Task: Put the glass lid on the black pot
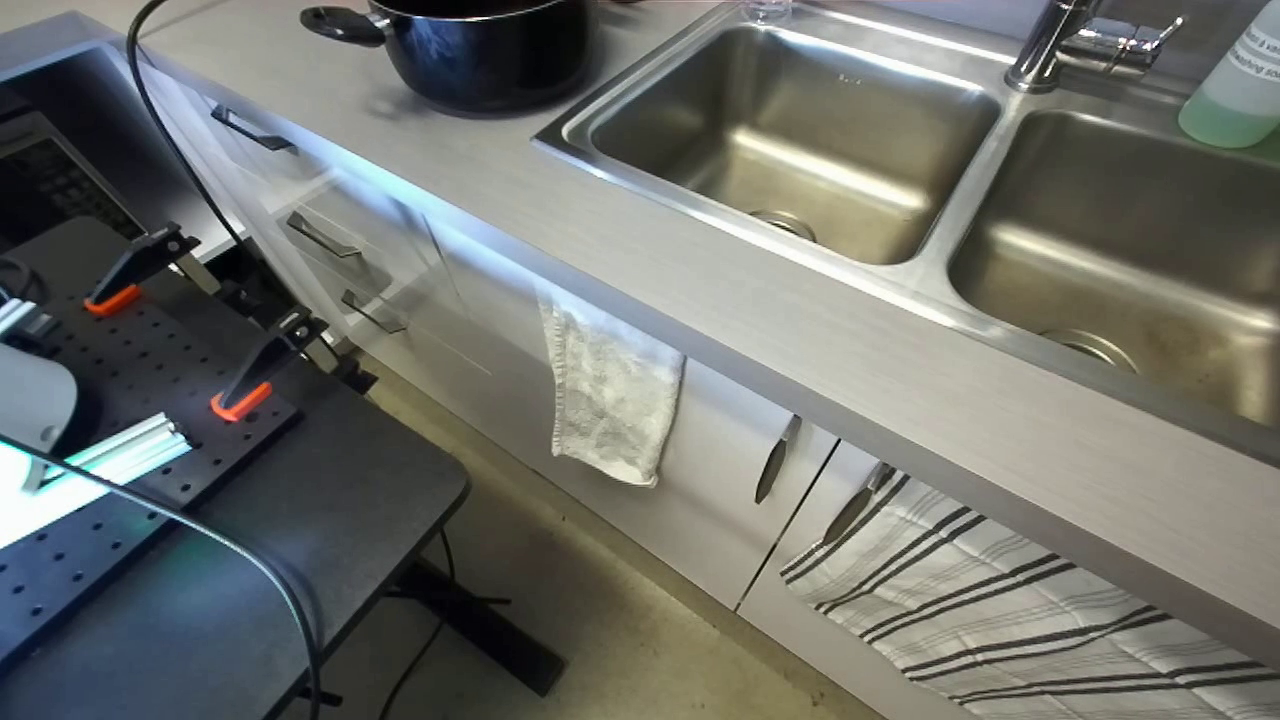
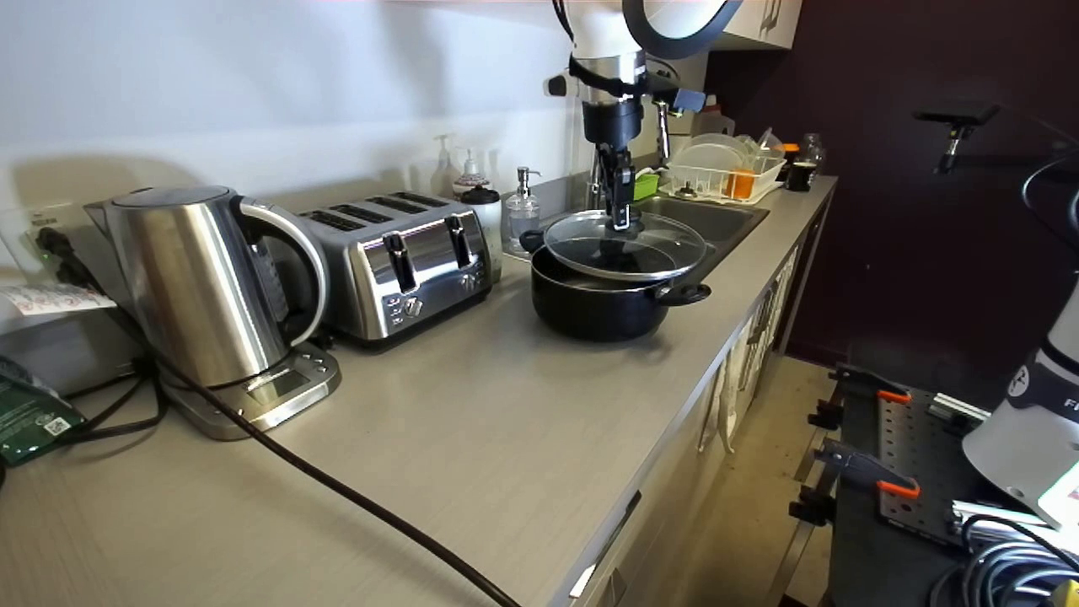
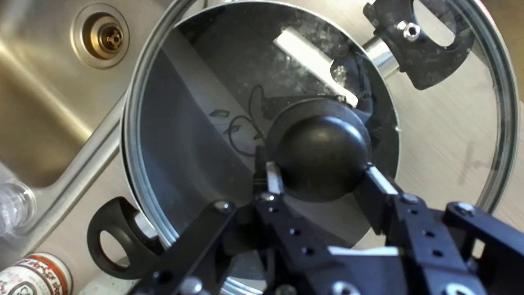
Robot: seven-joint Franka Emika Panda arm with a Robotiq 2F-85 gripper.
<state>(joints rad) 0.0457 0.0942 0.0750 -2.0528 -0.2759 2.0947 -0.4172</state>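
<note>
While the gripper (image 3: 326, 176) pinches the round knob (image 3: 322, 147) of the glass lid (image 2: 630, 255), this lid is above the black pot (image 2: 597, 309), somewhat off its centre; whether they touch, I cannot tell.

In an exterior view, clock positions from view centre: black pot (image 1: 490, 60) on the counter (image 1: 640, 245), 11 o'clock, top cropped; double-basin sink (image 1: 967, 200) just beside it, 2 o'clock; striped towel (image 1: 1020, 605), 4 o'clock; two orange-padded clamps (image 1: 262, 360), 9 o'clock.
</note>
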